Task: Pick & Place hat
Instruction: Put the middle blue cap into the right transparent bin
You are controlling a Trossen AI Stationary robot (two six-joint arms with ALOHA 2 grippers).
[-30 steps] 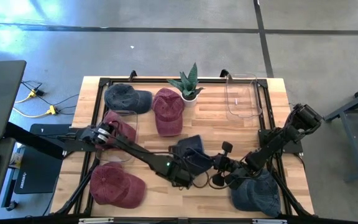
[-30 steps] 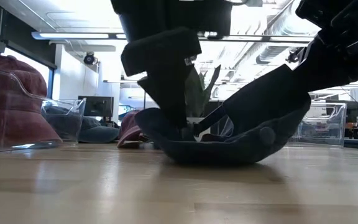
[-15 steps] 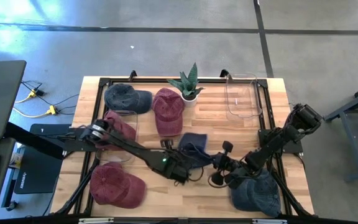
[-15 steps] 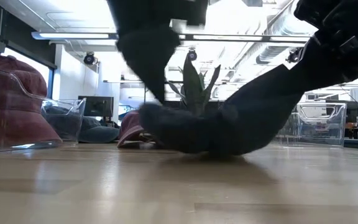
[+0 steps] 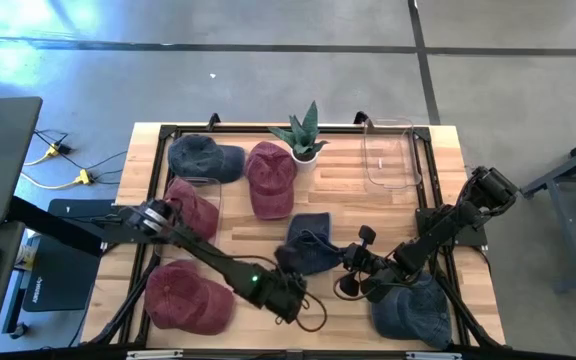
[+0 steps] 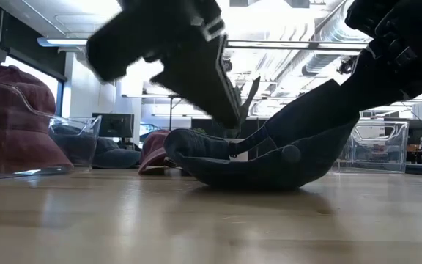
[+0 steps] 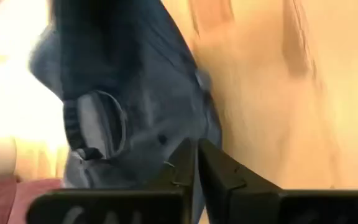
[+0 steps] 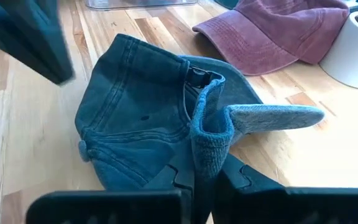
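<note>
- Right gripper (image 8: 205,167) is pinching the blue hat (image 5: 309,243) by its edge at table centre.
- Left gripper (image 5: 290,296) is hovering at the hat's seven o'clock, fingers together, empty.

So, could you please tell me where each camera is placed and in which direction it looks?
High view: above the table, looking straight down; shows both arms, the left gripper and right gripper.
Low view: at table-top height, looking level into the room; arms enter from above.
Left wrist view: on the left arm, facing the blue cap; its shut fingers show.
Right wrist view: on the right arm; fingers pinch the cap's strap.
Shared: all four show the blue cap.
</note>
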